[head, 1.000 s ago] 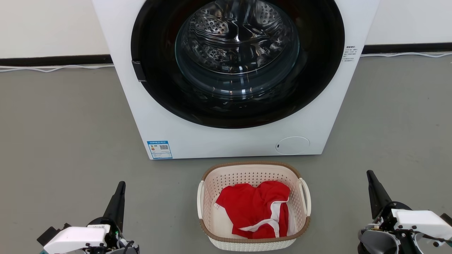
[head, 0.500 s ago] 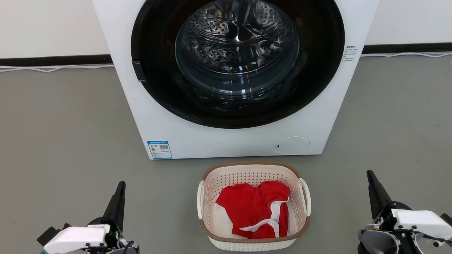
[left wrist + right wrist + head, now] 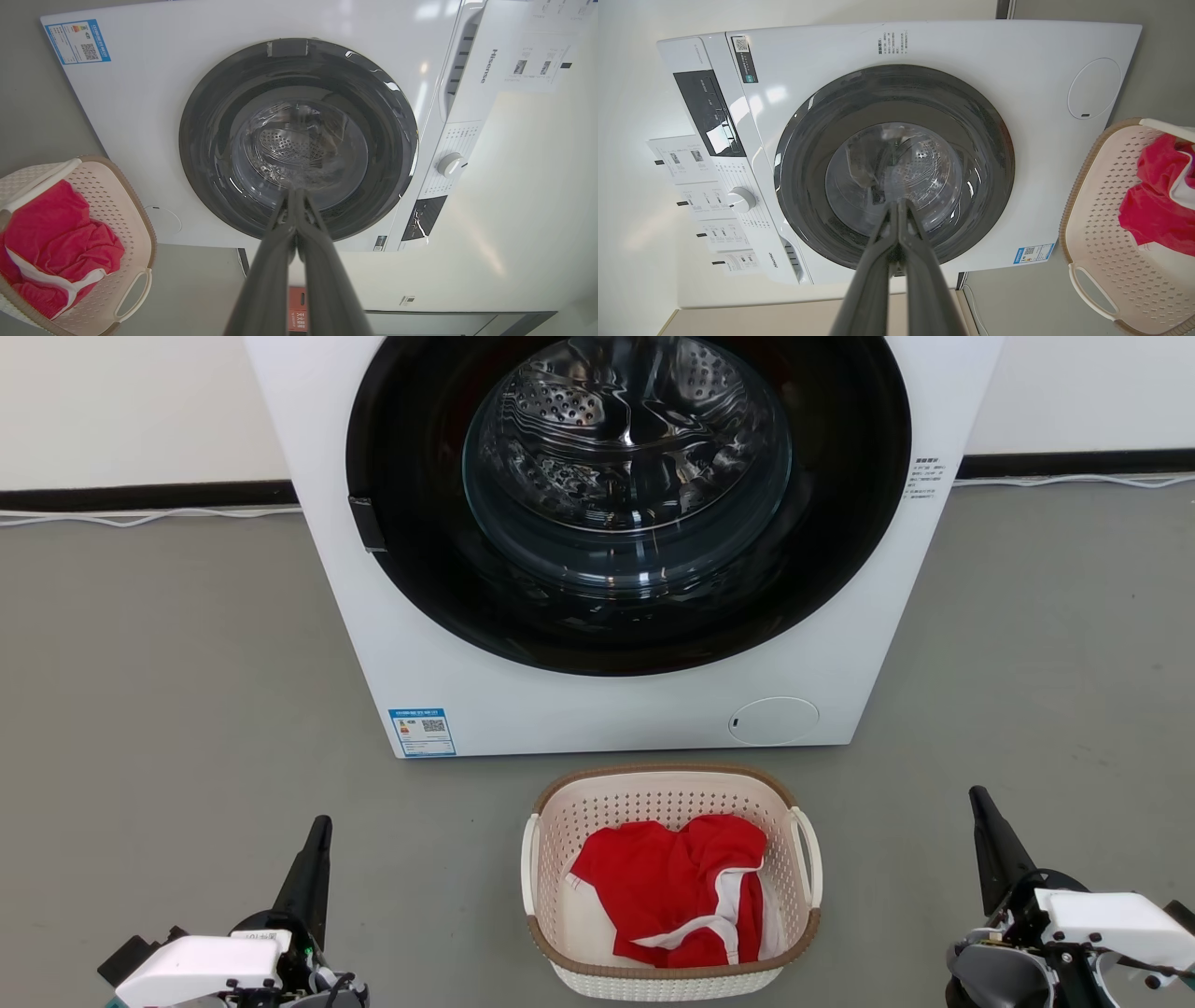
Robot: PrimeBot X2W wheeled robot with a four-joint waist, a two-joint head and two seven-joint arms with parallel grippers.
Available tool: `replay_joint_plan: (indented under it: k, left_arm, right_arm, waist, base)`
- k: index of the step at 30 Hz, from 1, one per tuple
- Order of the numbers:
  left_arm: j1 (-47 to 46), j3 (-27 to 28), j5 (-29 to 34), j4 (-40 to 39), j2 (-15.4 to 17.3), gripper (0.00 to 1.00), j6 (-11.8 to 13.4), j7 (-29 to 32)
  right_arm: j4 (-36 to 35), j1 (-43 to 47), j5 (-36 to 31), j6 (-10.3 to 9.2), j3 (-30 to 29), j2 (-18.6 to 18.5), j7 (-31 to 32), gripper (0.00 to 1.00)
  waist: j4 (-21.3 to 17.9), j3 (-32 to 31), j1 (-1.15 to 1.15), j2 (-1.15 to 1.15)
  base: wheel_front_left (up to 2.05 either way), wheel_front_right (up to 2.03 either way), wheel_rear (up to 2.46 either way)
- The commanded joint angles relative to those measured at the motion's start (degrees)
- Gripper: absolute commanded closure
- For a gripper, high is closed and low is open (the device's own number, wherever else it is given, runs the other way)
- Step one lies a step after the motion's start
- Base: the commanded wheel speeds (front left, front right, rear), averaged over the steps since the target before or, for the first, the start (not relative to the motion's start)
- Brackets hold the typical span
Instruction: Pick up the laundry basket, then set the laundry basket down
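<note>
The laundry basket point(image 3: 667, 791), cream-white and perforated with a brown rim, stands on the grey floor just in front of the washing machine. A red garment with white trim point(image 3: 686, 887) lies inside it. The basket also appears at the left edge of the left wrist view point(image 3: 133, 219) and the right edge of the right wrist view point(image 3: 1099, 224). My left gripper point(image 3: 320, 826) sits low at the basket's left, well apart from it, shut and empty. My right gripper point(image 3: 977, 795) sits to the basket's right, also shut and empty. Both wrist views show the fingers pressed together point(image 3: 294, 196) point(image 3: 899, 205).
A white front-loading washing machine point(image 3: 597, 709) with a closed dark round door point(image 3: 625, 495) stands right behind the basket. A white cable point(image 3: 140, 518) runs along the wall base behind it. Grey floor point(image 3: 187, 691) spreads to both sides.
</note>
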Motion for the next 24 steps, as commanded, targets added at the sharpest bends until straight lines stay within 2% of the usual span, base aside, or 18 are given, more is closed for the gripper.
replay_joint_plan:
  k: [1,19,20,24]
  left_arm:
    - [-3.18,1.78,0.05,-1.69,0.78,1.0,-0.41,0.34]
    - [-3.18,1.78,0.05,-1.69,0.78,1.0,-0.41,0.34]
    - [0.0,0.0,0.0,0.0,0.0,0.0,0.0,-0.01]
    - [0.25,-0.32,0.08,0.35,-0.07,0.0,0.0,-0.52]
  right_arm:
    - [-1.79,-1.33,0.39,0.41,1.08,-0.19,0.42,1.0]
    - [-1.79,-1.33,0.39,0.41,1.08,-0.19,0.42,1.0]
    - [-0.01,0.0,0.0,0.0,0.01,0.0,0.0,0.0]
    - [0.14,0.18,-0.01,-0.01,0.28,0.02,-0.38,0.0]
  waist:
    - [0.0,0.0,0.0,0.0]
    - [0.0,0.0,0.0,0.0]
    - [0.0,0.0,0.0,0.0]
    - [-0.01,0.02,0.02,0.0]
  base:
    - [0.0,0.0,0.0]
    - [0.0,0.0,0.0]
    - [0.0,0.0,0.0]
    - [0.0,0.0,0.0]
